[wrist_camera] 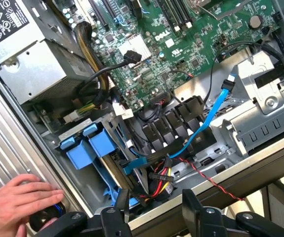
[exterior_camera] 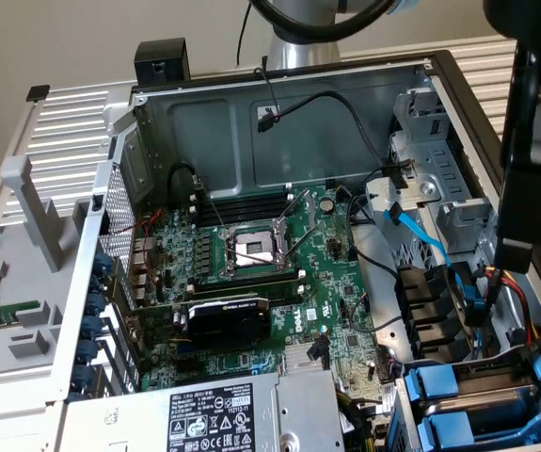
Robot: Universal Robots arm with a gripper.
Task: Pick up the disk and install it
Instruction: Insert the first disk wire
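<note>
Where beige wall (exterior_camera: 82, 38) ends, slats (exterior_camera: 72, 122) begin.

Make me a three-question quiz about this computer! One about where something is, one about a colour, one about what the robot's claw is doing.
1. Where in the exterior view are the blue drive carriers?
A) lower right corner
B) upper left corner
C) middle

2. What colour is the motherboard?
A) red
B) green
C) white

3. How is the gripper?
A) shut on a cable
B) shut on a drive
C) open and empty

Answers: 1 A, they sit low at that view's right; 2 B, the board is green; 3 C, its fingers stand apart with nothing between.
</note>
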